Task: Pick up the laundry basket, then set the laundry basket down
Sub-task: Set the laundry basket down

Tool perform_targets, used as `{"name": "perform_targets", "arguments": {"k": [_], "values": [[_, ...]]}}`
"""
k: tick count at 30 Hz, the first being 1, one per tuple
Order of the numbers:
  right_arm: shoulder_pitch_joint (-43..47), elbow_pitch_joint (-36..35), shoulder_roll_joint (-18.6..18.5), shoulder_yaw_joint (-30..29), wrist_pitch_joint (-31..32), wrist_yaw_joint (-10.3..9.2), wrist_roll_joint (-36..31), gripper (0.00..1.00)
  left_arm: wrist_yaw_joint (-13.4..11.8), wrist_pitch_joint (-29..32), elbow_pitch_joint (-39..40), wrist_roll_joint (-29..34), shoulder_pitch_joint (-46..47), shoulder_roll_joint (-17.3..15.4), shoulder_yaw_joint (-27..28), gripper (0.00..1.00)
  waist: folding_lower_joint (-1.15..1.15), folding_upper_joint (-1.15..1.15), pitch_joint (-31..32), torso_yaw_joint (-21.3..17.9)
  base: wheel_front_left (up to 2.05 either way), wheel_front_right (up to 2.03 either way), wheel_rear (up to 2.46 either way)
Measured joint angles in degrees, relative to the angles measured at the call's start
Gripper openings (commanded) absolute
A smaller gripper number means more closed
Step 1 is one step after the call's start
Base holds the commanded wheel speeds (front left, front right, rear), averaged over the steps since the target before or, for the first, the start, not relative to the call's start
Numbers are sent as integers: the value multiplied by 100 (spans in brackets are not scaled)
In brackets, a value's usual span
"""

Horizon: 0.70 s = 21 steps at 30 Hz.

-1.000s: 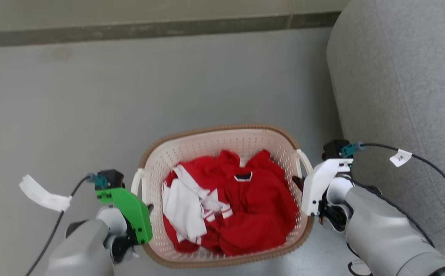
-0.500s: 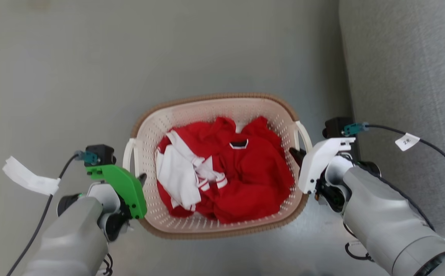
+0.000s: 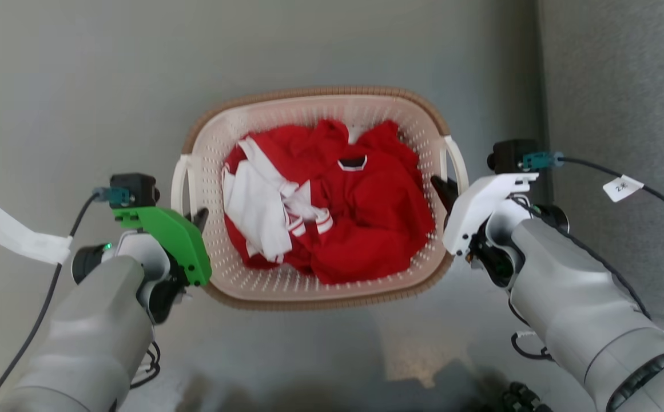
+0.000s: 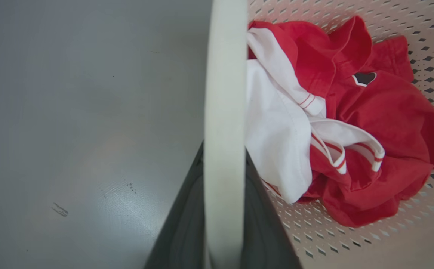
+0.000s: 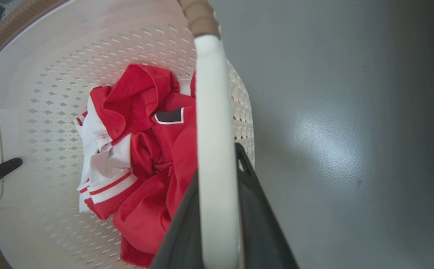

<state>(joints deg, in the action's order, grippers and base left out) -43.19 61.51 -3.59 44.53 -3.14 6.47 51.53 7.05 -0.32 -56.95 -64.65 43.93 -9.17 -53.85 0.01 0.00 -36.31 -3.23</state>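
My left gripper [image 3: 199, 216] and right gripper [image 3: 440, 187] each clamp a white loop handle [image 3: 178, 183] of the cream-white perforated plastic laundry basket [image 3: 309, 93] between them. The handles hide most of my fingers [image 4: 179, 231]; red-and-white clothes [image 3: 366, 217] hide its bottom.

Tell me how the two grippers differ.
The left gripper wears a green cover, the right gripper a white cover. The left gripper clamps the left handle of the basket, the right gripper its right handle. Both have dark fingers.
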Motion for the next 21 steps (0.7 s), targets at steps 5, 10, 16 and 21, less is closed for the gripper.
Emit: {"name": "perform_targets", "arguments": {"k": [5,10,16,21], "values": [[-139,-1,1,-1,-149,0,4,0,1,-135,-30,91,156,-7,2,0,0,0,-316,7,0,0,0],[-255,-1,2,1,-278,1,4,0,2,-280,-70,109,291,-7,-1,0,0,0,-602,16,0,0,0],[-439,-8,2,3,-548,1,3,0,7,-501,-149,147,503,-7,0,0,0,0,-941,35,0,0,0],[-489,-5,4,12,-675,1,4,0,8,-597,-202,176,608,0,-3,0,0,0,-1148,48,0,0,0]]}}
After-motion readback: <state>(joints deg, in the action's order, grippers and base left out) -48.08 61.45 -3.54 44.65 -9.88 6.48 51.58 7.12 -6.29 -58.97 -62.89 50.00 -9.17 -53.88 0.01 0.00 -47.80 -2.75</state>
